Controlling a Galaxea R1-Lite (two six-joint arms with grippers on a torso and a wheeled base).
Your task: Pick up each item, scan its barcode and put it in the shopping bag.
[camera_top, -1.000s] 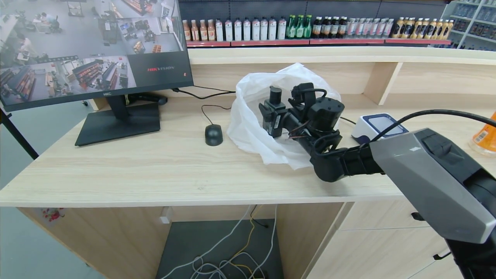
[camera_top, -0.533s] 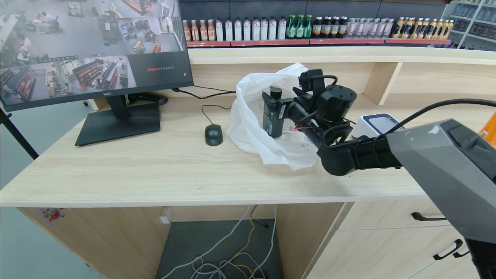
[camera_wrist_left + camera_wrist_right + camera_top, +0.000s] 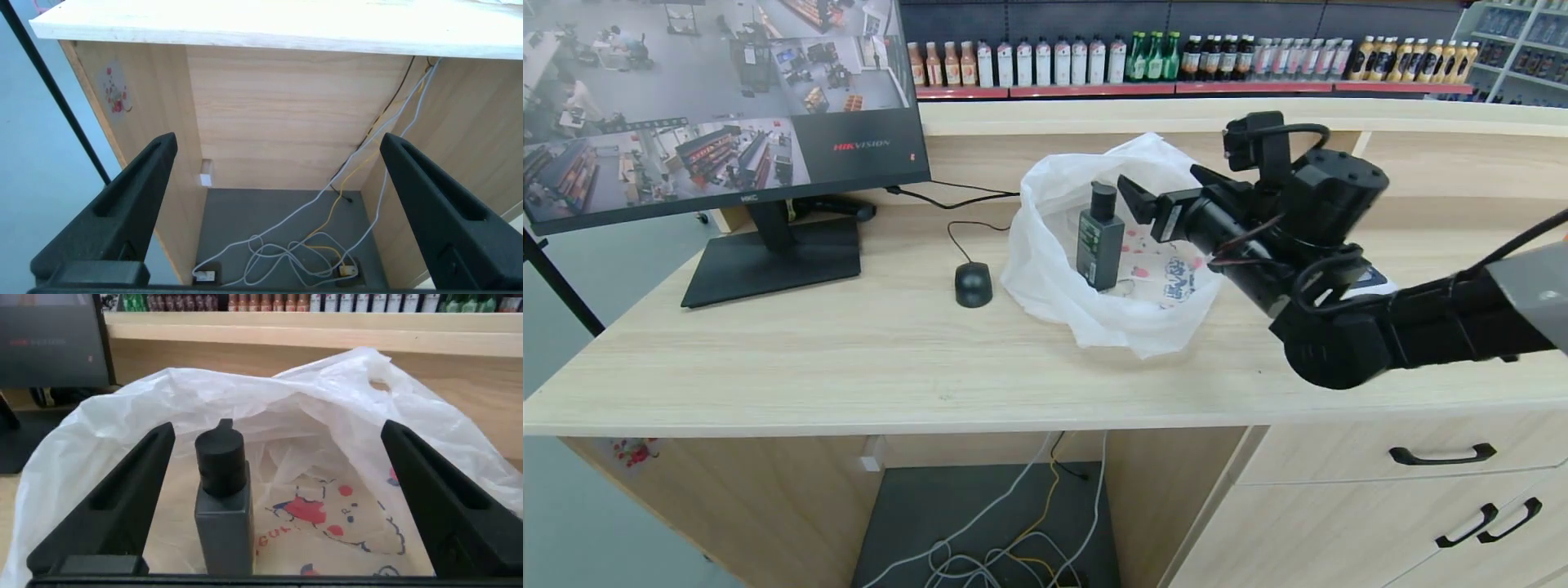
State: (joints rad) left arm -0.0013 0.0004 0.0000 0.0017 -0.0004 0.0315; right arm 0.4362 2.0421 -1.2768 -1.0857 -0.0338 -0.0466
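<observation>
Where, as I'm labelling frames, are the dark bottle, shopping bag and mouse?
dark bottle (image 3: 1099,249), head view, middle of its body.
shopping bag (image 3: 1037,261), head view, its left wall.
mouse (image 3: 973,283), head view, its top.

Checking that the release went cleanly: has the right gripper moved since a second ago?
Yes. The right gripper has let go and drawn back toward the robot's right, away from the bottle, which stands in the unmoved shopping bag.
</observation>
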